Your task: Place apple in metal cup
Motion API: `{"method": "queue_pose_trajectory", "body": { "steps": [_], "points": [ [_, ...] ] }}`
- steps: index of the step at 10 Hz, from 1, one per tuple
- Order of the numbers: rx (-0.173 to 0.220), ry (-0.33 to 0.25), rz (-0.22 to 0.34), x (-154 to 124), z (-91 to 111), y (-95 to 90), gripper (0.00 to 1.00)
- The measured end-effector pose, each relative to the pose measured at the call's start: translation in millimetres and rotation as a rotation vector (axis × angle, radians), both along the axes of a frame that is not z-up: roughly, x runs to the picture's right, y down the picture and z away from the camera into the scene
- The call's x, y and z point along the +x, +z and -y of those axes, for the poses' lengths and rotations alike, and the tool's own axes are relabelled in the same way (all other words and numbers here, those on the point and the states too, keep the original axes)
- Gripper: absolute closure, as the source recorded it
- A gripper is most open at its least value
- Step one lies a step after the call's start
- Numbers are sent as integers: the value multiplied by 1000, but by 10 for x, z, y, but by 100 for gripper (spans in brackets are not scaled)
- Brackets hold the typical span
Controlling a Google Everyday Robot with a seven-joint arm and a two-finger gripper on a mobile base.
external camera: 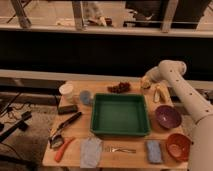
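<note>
My gripper (145,83) is low over the back right of the table (75,162), just right of the dark grape cluster (119,88). A small pale yellow shape at its tip may be the apple, but I cannot tell it apart from the gripper. The pale yellow banana (161,92) lies just right of the gripper. I cannot make out the metal cup; it may be hidden by the gripper or arm.
A green tray (120,131) fills the table's middle. A white cup (66,91) and a blue-grey cup (85,96) stand at the back left. A purple bowl (167,116) and an orange bowl (178,146) sit on the right. A sponge (153,151), fork (120,149), cloth (91,151) and tools lie along the front.
</note>
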State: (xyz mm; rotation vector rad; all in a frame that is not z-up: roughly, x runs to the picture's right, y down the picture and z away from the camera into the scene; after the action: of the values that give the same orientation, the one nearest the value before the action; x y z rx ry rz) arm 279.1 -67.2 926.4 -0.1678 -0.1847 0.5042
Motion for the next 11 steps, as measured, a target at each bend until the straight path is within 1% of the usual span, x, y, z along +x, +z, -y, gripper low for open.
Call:
{"method": "queue_pose_trajectory", "body": {
  "steps": [4,11],
  "points": [
    [-4,-9,0,-22,-29,56,68],
    [-12,14,-9,75,-33,120,68]
  ]
}}
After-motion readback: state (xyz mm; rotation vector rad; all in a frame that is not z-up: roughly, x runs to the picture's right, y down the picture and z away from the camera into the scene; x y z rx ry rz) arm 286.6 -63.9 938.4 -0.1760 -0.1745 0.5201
